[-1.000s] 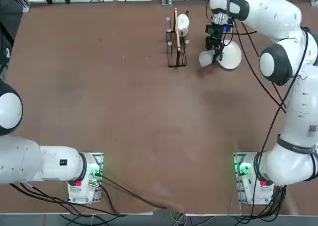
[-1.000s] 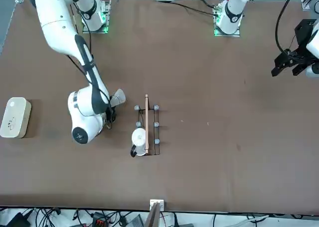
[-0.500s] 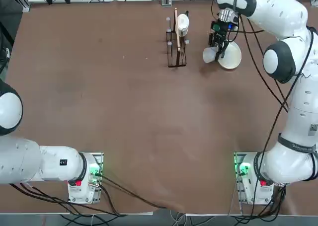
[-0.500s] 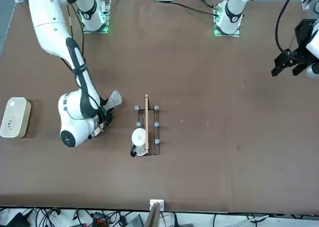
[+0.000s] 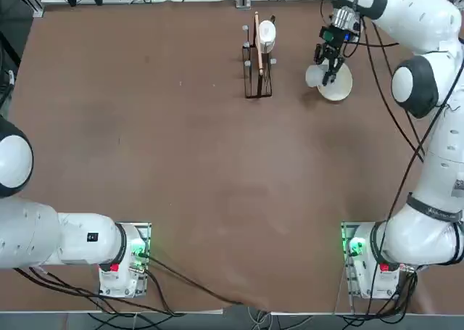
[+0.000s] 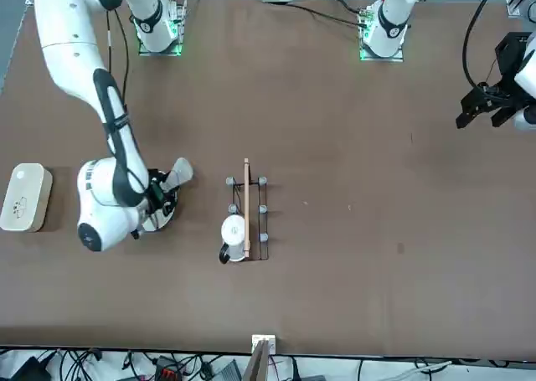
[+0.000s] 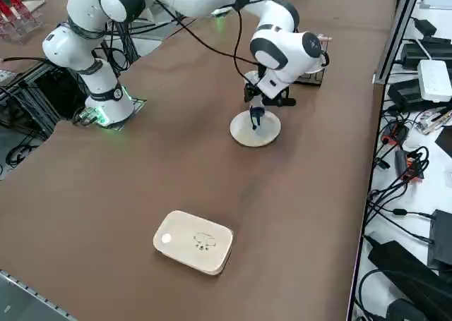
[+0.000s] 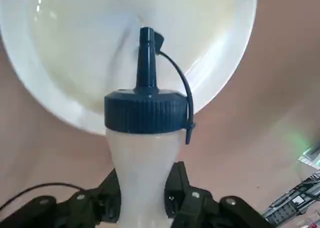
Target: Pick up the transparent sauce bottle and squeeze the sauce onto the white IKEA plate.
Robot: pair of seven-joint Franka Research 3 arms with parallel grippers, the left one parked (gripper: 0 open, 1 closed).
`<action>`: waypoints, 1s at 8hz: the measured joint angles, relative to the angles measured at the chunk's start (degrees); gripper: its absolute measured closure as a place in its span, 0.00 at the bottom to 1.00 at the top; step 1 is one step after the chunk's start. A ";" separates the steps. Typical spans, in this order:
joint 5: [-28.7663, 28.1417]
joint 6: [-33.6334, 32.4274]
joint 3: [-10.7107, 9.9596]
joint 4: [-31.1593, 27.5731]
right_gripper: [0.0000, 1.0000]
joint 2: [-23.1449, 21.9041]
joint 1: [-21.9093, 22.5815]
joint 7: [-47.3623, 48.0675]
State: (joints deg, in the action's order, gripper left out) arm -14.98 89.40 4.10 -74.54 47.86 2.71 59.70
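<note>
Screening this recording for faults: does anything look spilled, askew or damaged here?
Nothing stands out. The right gripper pinches the sauce bottle over the plate, its nozzle aimed there; the bottle's cap strap hanging loose looks normal. No sauce shows on the visible tabletop.

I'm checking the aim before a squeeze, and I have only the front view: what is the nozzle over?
Observer: The dark blue nozzle points in over the white plate, inside its rim.
Operator: And how is the bottle gripped?
Observer: The right pincer is closed on the translucent sauce bottle, with one finger on each side of its body, clear of the ribbed cap.
</note>
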 joint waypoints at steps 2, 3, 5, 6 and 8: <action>-0.36 -2.11 0.00 0.03 0.61 0.00 -2.20 -2.40; -0.42 -3.48 0.01 0.03 0.61 0.00 -2.40 -2.73; -0.43 -5.49 0.19 -0.14 0.61 0.01 -2.32 -2.76; -0.43 -5.91 0.37 -0.36 0.61 0.01 -2.12 -2.76; -0.43 -6.10 0.61 -1.57 0.61 -0.10 -1.06 -2.76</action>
State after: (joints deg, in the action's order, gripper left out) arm -15.41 83.31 4.71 -76.11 47.76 1.65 56.94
